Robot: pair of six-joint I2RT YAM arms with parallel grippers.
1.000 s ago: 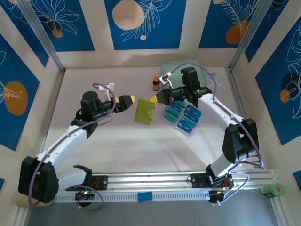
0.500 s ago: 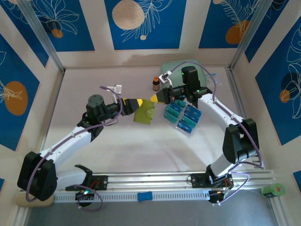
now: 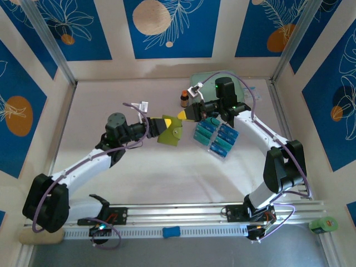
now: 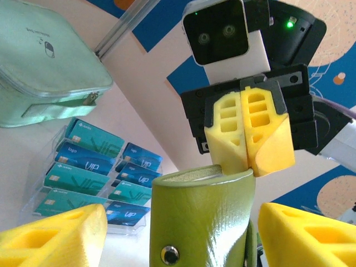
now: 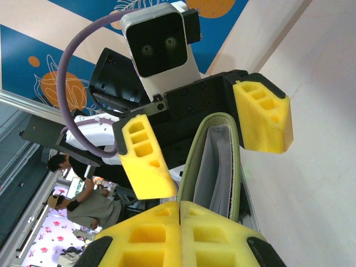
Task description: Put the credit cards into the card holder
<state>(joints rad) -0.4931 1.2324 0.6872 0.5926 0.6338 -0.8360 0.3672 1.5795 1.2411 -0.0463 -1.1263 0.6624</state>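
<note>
The olive-green card holder is held in the air above mid-table by its upper corner. My right gripper is shut on that corner's flap edge. The holder gapes slightly there, showing pale pockets. My left gripper is open, its yellow fingers flanking the holder with a gap on each side. Several teal-blue credit cards lie in a clear tray just right of the holder.
A mint-green zip case lies at the back behind the right arm. A small brown bottle stands close behind the two grippers. Walls enclose the table on three sides.
My left arm has reached right until its fingers straddle the card holder, and they have narrowed. The right gripper and the holder have stayed put.
</note>
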